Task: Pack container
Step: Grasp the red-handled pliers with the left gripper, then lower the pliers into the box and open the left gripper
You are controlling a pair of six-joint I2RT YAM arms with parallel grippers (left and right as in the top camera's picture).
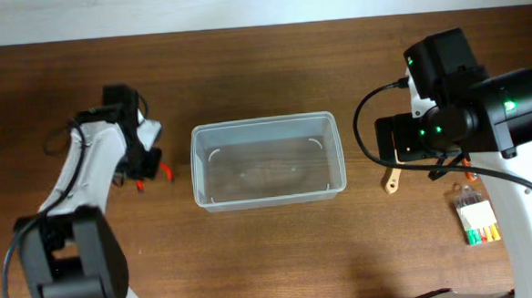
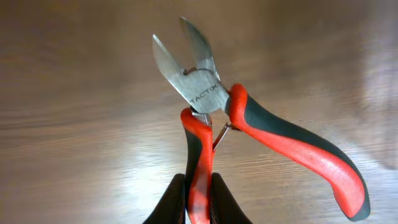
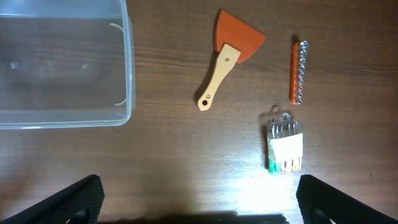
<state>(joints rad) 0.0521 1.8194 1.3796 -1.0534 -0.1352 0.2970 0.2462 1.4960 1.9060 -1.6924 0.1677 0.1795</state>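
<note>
One tool is held, and the container (image 1: 267, 163) lies to its right

Far on the left side of the table (image 1: 262, 67), the left gripper (image 2: 199, 202) is squeezed tight on one red handle of the cutters (image 2: 205, 93). The other handle sticks out free to the side, and the metal tips stand a little apart. The held handle runs straight out from the gripper, so the cutters point away from it, tips first. I cannot tell if the cutters are up off the wood or touching it.

From above, the container sits in the middle of the table, just beside the left gripper and on its right. Nothing is in it. Its long side runs left to right, so the short wall near the cutters is the first one to get over. The left arm is the nearer one and it has the tool. I think the next move is a lift up and a slide to the right, high enough to clear that rim.

Right of the container lies a scraper (image 3: 227, 62) with an orange blade and a wooden handle. The right gripper (image 3: 199, 193) hangs over that spot, spread wide with nothing in it. Further right are an orange bit strip (image 3: 298, 71) and a pack of small screwdrivers, a little apart from each other.
</note>
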